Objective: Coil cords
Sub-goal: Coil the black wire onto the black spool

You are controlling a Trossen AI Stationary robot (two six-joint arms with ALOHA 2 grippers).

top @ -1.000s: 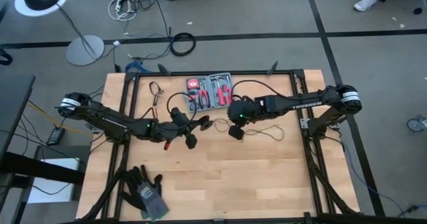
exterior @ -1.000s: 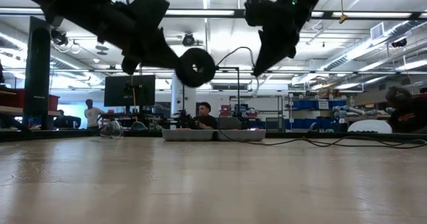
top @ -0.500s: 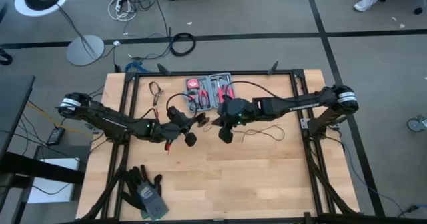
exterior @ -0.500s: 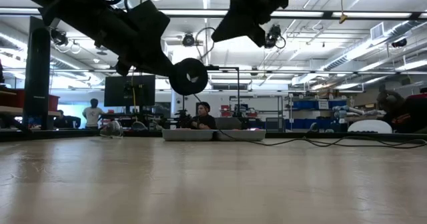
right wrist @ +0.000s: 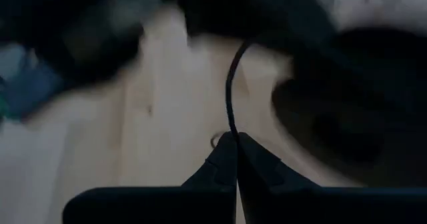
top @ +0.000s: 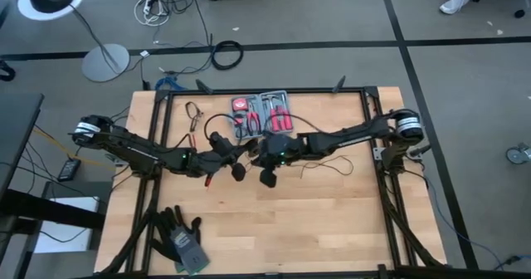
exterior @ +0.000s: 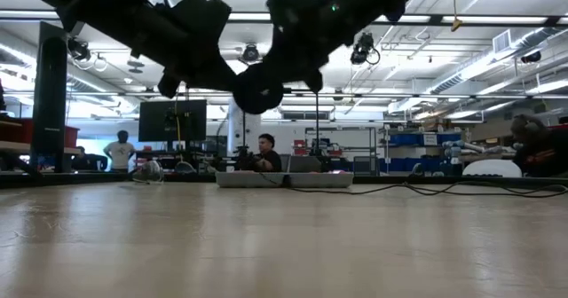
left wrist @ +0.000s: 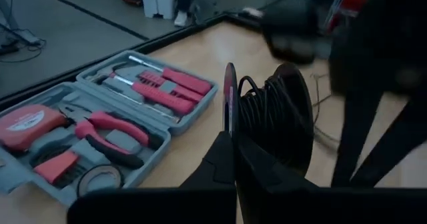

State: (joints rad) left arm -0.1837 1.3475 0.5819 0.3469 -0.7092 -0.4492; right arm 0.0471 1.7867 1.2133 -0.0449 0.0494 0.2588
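Mid-winding: left gripper (left wrist: 232,141) clamps the spool (left wrist: 270,121); right gripper (right wrist: 235,141), at its 3 o'clock, pinches the cord (right wrist: 231,91). Next wrap needs tension.

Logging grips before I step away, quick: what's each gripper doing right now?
Left gripper: shut on the spool wound with black cord, held above the table.
Right gripper: shut on the cord beside the spool.
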